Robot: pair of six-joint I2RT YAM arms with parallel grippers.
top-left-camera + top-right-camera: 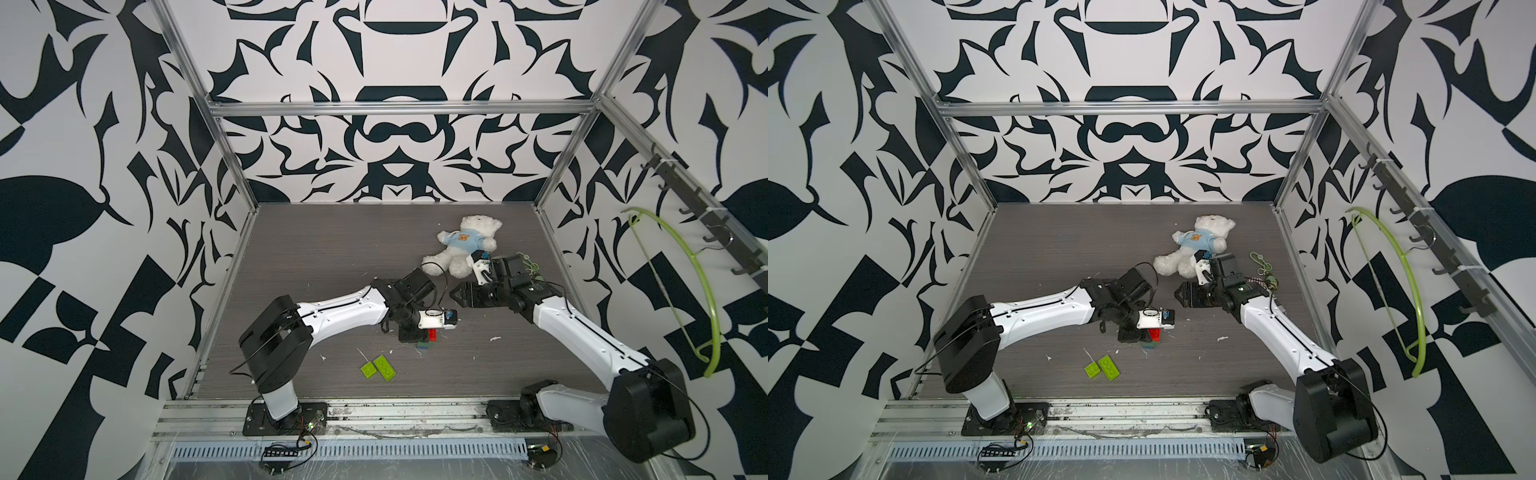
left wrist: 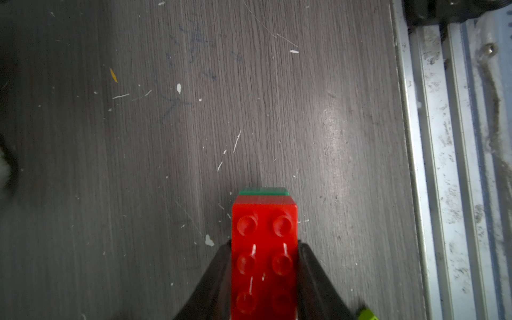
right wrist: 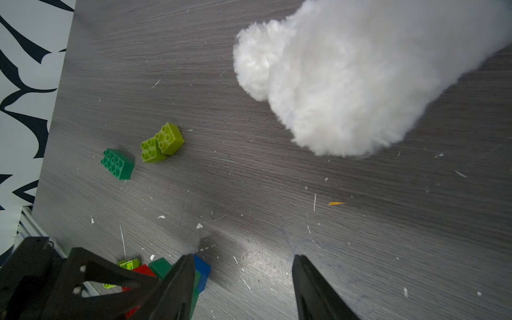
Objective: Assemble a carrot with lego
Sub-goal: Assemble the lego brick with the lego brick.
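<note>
While the left gripper clamps the red oblong plastic brick atop the part-built carrot held above the grey table, the right gripper hangs part-open, empty; lime-green studded bricks and a dark green brick lie loose.

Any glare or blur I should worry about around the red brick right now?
Left wrist: red brick very close, its nearest studs soft; a pale sheen on the table beyond. Right wrist: bear washed out and fuzzy, dark green brick sharp. Both top views: even light, sharp, but the red brick is small and partly hidden.
</note>
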